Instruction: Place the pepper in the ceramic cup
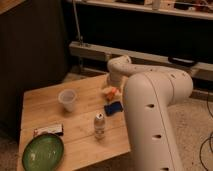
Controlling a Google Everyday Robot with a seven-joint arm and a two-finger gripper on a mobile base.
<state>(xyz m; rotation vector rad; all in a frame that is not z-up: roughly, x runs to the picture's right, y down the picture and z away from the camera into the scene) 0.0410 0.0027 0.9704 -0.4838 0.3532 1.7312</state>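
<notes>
Hanging at the pepper point(110, 93), the end effector point(113, 88), clamped or not I cannot tell, hasn't yet delivered it to the ceramic cup point(67, 99).

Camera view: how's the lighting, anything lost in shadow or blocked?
Camera view: warm, dim light; table lit, the space behind it dark. Camera view: the arm blocks most of the hand, which is at the pepper, near the table's far right edge; ceramic cup in plain view, no glare.

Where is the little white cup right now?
In the camera view, the ceramic cup stands upright on the wooden table, left of the pepper; the tool is at the pepper.
</notes>
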